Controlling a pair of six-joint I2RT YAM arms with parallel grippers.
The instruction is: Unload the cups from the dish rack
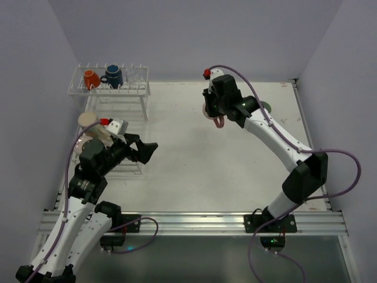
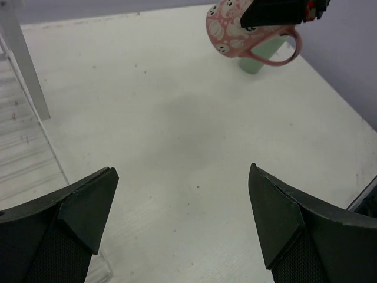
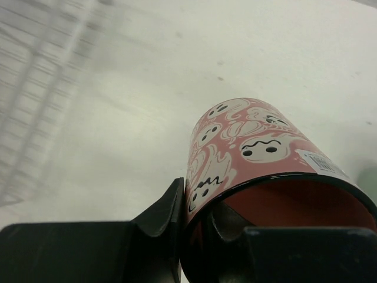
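Note:
The dish rack [image 1: 109, 88] stands at the far left, with the small orange mug [image 1: 90, 78] and the small dark blue mug [image 1: 112, 75] on its upper shelf. A cream mug [image 1: 88, 120] sits at the left edge of the lower tray [image 1: 121, 112], partly hidden by my left arm. My left gripper [image 1: 145, 150] is open and empty over the table beside the tray. My right gripper [image 1: 214, 112] is shut on the rim of the pink ghost-pattern mug [image 3: 253, 147], one finger outside and one inside the red interior. It holds the mug tilted, next to the light green mug [image 2: 259, 56].
The rack's white post [image 2: 25, 71] and lower wire tray [image 2: 23, 153] are at the left of the left wrist view. The table's right edge [image 1: 306, 124] and purple walls enclose the area. The metal rail [image 1: 194, 223] runs along the near edge.

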